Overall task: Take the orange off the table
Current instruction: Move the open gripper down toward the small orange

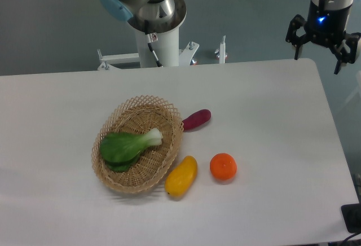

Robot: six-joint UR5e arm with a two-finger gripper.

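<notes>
Toward the front edge of the table, right of the middle, the orange is sitting untouched while we are getting started.

We are holding our gripper high beyond the far right corner, well apart from the fruit, with its fingers spread open and nothing between them. Nothing of the pickup is done yet: we are still needing to travel over, come down, close and lift. The orange is lying just beside a yellow fruit, which is resting against the basket holding a green vegetable; a purple vegetable is lying near the basket's right side.
</notes>
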